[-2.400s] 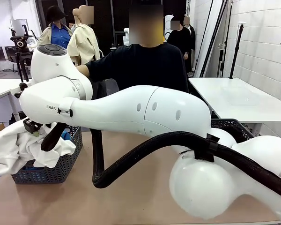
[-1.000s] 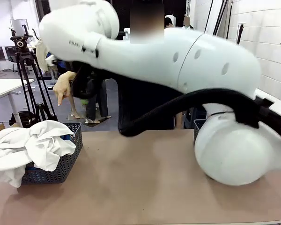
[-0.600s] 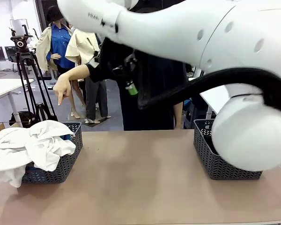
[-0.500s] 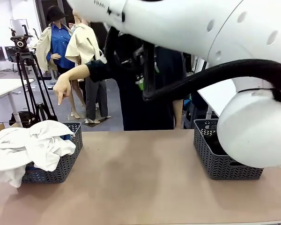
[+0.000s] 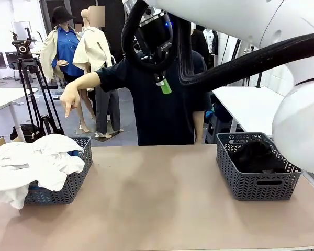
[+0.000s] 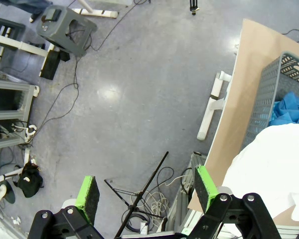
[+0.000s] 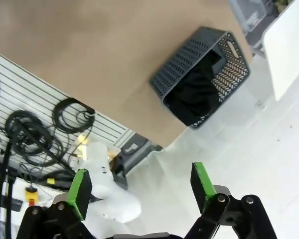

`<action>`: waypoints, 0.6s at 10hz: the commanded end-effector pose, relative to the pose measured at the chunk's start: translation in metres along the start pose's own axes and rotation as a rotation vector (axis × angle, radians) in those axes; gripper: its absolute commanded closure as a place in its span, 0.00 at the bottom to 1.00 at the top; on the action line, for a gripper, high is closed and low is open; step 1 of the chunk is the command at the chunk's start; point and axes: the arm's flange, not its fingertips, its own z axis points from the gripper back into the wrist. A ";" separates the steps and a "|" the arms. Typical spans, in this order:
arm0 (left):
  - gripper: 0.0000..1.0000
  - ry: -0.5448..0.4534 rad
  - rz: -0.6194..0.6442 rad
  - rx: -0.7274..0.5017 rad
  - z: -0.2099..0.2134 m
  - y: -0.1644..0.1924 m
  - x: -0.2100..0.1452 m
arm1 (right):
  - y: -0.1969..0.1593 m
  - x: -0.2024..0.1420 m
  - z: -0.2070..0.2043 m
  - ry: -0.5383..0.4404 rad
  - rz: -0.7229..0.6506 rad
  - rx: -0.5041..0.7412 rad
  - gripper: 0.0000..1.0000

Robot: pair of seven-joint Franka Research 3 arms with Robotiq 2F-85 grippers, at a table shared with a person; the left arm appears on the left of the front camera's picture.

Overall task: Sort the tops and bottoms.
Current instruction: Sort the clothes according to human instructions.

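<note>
Both grippers spread wide, holding nothing: left gripper (image 6: 145, 195) above floor, right gripper (image 7: 139, 186) above table edge.

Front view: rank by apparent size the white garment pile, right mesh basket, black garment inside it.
1. white garment pile, though it sits nearer the camera's edge, so partly cut off
2. right mesh basket
3. black garment

Our right gripper (image 7: 142, 191) and our left gripper (image 6: 146, 191) both have jaws wide apart, holding nothing.
</note>
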 end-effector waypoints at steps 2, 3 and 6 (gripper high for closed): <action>0.00 0.000 -0.004 0.013 0.001 0.001 -0.001 | 0.018 -0.031 -0.058 -0.063 -0.060 0.039 0.00; 0.00 0.000 -0.004 0.013 0.001 0.001 -0.001 | 0.021 -0.036 -0.065 -0.043 -0.076 0.051 0.00; 0.00 0.000 -0.004 0.013 0.001 0.001 -0.001 | 0.013 0.002 -0.015 -0.014 -0.054 0.038 0.00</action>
